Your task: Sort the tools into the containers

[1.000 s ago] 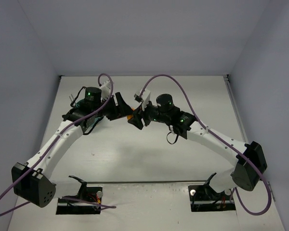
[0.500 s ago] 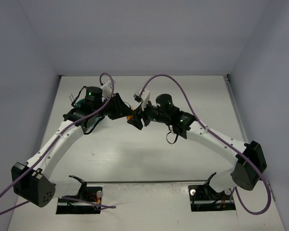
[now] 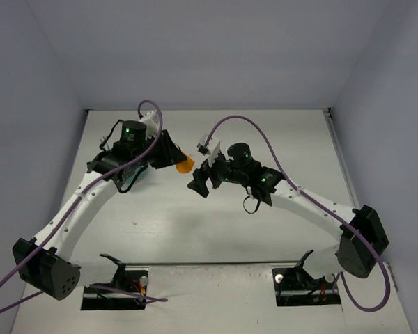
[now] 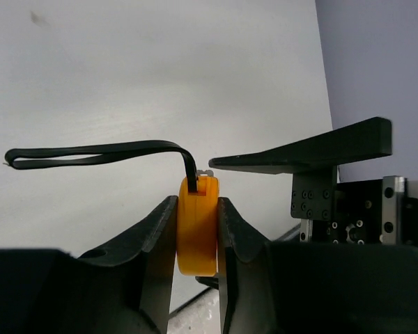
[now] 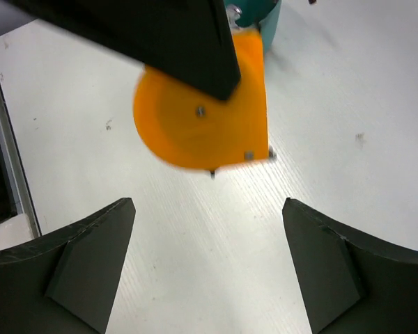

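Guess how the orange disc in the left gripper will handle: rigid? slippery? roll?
Probably rigid plastic: left gripper pinches the orange disc by its flat faces, no visible squash. Its black strap holds a loop, so likely bendy, may snag. Rounded edge could roll if set upright.

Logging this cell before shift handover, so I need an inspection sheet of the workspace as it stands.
Surface: white table, a few small dark marks.
Job's things: orange tool with a black strap looped off it; teal tub mostly hidden beneath the left arm.
Clutter: nothing seen.
Grippers: left gripper, jaws shut on the orange tool; right gripper, jaws open and empty, facing the tool.
Cables: purple cables arching over both arms, away from the jaws.
Surroundings: plain grey walls on three sides.
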### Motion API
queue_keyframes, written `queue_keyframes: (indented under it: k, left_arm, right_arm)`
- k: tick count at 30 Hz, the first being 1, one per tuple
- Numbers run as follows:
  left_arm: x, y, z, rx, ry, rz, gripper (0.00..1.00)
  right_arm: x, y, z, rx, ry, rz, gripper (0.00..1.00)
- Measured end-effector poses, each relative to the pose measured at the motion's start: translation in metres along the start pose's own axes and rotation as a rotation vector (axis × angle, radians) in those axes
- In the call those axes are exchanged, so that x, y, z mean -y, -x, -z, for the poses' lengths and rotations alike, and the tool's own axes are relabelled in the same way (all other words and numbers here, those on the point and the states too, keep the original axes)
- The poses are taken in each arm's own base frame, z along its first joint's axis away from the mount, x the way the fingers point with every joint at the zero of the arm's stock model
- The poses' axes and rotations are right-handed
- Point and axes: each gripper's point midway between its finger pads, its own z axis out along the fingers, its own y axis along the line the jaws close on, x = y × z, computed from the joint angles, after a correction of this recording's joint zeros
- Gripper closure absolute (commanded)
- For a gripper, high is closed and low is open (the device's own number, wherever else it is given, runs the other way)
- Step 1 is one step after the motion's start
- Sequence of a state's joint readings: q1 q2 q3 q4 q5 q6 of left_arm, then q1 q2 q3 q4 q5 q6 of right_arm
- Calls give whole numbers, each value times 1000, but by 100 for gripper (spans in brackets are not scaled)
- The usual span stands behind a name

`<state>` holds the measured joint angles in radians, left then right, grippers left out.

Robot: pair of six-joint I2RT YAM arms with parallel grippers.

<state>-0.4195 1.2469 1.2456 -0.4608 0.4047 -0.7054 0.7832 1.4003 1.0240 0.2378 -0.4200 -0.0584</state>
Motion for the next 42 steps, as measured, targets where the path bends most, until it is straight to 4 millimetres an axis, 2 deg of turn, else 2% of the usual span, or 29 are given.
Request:
queue_keyframes:
  k: [4,9,11,14,19,24,29,35,42]
  left_arm:
    - [-9,34,15,111,126,-68,100]
    - [-42,84,33,271,377,-124,100]
    - [-58,101,33,304,471,-148,100]
    - [-84,113,25,300,592,-183,100]
    - [-136,119,5,236,750,-215,100]
    - [-174,130,-1,224,825,-218,100]
    - [-198,133,-9,198,859,-212,100]
    - [-216,120,-29,137,870,-206,100]
    - [-237,96,-39,90,888,-208,100]
  right_arm:
    - [12,-9,12,-10,-54,-22,10]
    - [27,-14,32,2,-158,-50,9]
    - [29,-19,36,-2,-184,-57,8]
    - [30,-34,38,-24,-203,-85,8]
    - [29,-62,39,-83,-212,-130,9]
    - [28,-70,38,-102,-211,-151,9]
    - [27,-73,37,-109,-206,-155,9]
    - [27,-75,36,-115,-206,-156,9]
    - [27,-83,33,-138,-196,-163,9]
